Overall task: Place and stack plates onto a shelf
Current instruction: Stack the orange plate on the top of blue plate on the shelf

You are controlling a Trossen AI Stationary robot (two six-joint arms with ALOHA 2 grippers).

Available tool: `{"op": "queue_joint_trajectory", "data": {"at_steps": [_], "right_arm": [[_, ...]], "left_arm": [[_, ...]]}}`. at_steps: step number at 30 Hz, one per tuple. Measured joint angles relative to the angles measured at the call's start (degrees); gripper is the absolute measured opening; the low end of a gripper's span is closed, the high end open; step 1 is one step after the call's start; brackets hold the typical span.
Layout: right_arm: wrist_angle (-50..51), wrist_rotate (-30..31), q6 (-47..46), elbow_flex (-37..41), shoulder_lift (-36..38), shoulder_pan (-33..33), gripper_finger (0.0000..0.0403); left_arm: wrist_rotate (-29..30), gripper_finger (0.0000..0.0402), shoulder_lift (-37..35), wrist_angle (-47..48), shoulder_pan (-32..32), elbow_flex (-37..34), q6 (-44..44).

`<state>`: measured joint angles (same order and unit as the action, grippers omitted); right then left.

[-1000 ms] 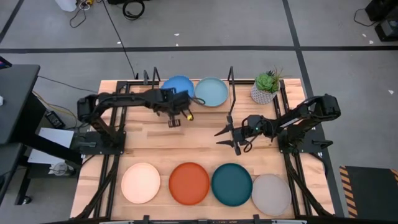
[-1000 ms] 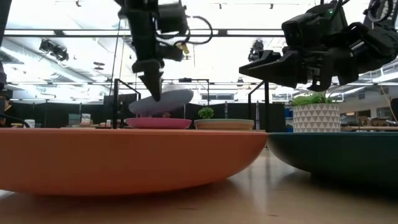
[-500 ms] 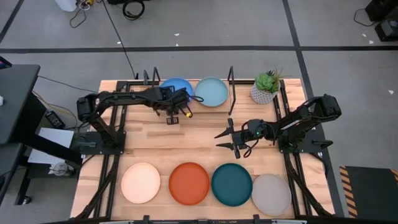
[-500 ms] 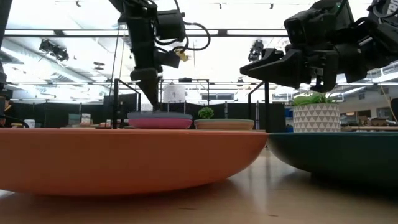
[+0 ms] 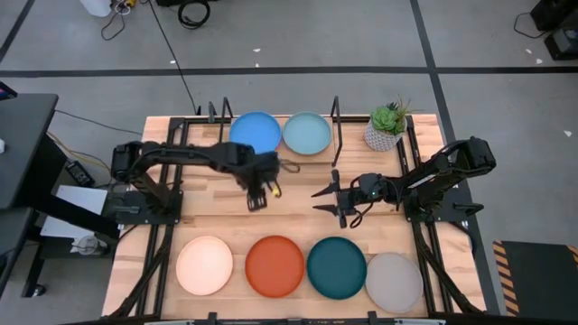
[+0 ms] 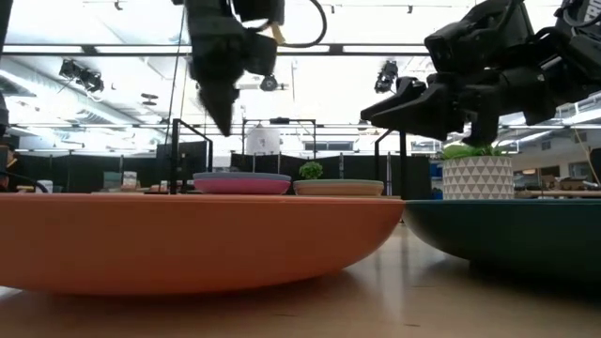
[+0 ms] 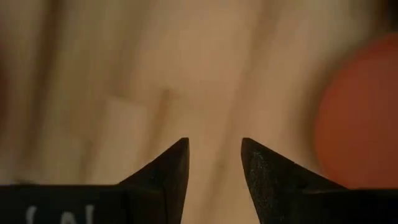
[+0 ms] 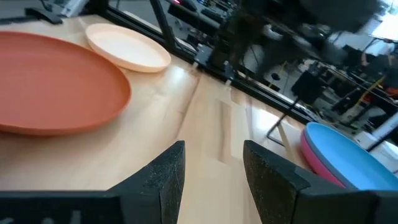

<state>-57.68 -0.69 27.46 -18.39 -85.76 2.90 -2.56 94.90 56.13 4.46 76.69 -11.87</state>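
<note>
High view: blue plate (image 5: 256,132) lies on the shelf (image 5: 271,116).
Left claw (image 5: 256,199), released and empty, hangs over bare tabletop (image 5: 298,230); right claw (image 5: 330,200) waits open nearby, four plates lined along the near edge.
Low view: blue sits stacked on magenta (image 6: 239,186), saving shelf room; lit hall behind.

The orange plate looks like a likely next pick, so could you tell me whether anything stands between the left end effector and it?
Nothing visible: the left end effector, empty, hangs over bare tabletop, and the orange plate lies uncovered just beyond.
</note>
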Motion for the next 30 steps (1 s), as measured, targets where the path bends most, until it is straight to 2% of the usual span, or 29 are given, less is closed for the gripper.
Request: {"op": "queue_joint_trajectory", "data": {"at_steps": [4, 11, 14, 19, 25, 30], "right_arm": [[-0.04, 0.70, 2.47, 0.00, 0.00, -0.01, 0.0169], [-1.56, 0.70, 5.62, 0.00, 0.00, -0.07, 0.0169], [-1.73, 0.76, 6.20, 0.00, 0.00, -0.08, 0.0169], [-1.87, 1.10, 6.82, 0.00, 0.00, -0.54, 0.0169], [-1.89, 1.10, 6.83, 0.00, 0.00, -2.75, 0.0169], [-2.64, 1.09, 8.53, 0.00, 0.00, -5.25, 0.0169]], "left_arm": [[1.29, 0.0153, 0.28, 3.87, -6.51, -0.05, -7.28], [6.14, 0.0153, 0.37, 2.46, -15.88, -0.22, -13.12], [7.42, 0.0153, 0.37, 0.10, -18.50, -0.22, -13.00], [8.04, 0.0153, 0.40, -2.69, -23.31, -0.22, -7.26], [8.85, 0.0153, 3.34, -4.68, -28.29, -0.26, -4.84], [5.40, 0.0153, 6.52, -7.37, -33.00, -0.26, -7.21]]}}
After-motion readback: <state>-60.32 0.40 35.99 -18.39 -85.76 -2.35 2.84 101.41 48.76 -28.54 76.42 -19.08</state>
